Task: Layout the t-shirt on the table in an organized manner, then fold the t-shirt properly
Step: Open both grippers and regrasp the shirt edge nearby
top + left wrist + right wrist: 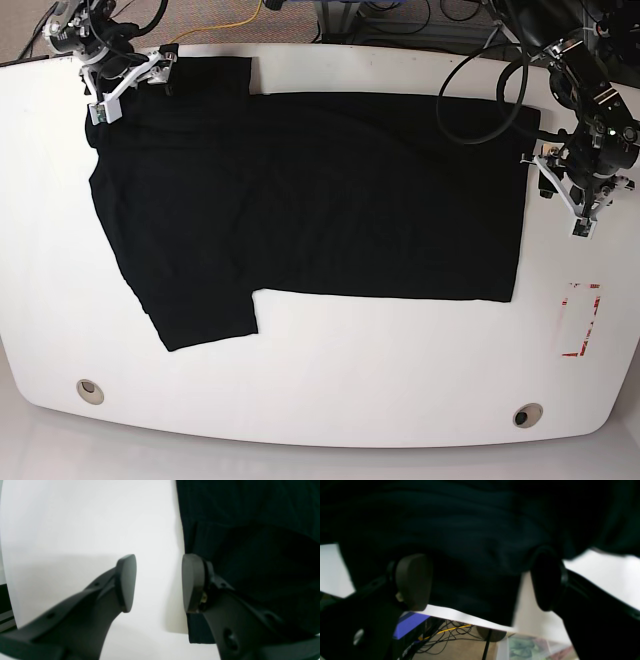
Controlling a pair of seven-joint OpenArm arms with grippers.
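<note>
The left hand (159, 582) is released in the left wrist view: its two dark pads stand apart with bare white table (75, 530) showing between them. One pad sits right at the edge of the black t-shirt (250, 530), which fills the right side of that picture; nothing is caught between the pads.

In the right wrist view the right hand (480, 580) is also spread, its fingers (413, 580) well apart. Dark cloth of the t-shirt (470, 530) fills the upper part of the picture and hangs into the gap between them. Whether the pads touch the cloth cannot be told. Below, the table's edge (460, 616) shows, with cables (450, 635) on the floor underneath.

In the base view the t-shirt (320, 190) lies spread flat across the middle of the table (320, 400), sleeves toward the picture's left and hem toward its right. The right hand (125, 80) is at the far left corner over the upper sleeve. The left hand (578, 195) is just beside the hem, off the cloth. A red tape rectangle (580, 320) lies near the right edge, and two round grommet holes (90, 390) sit along the near edge.
</note>
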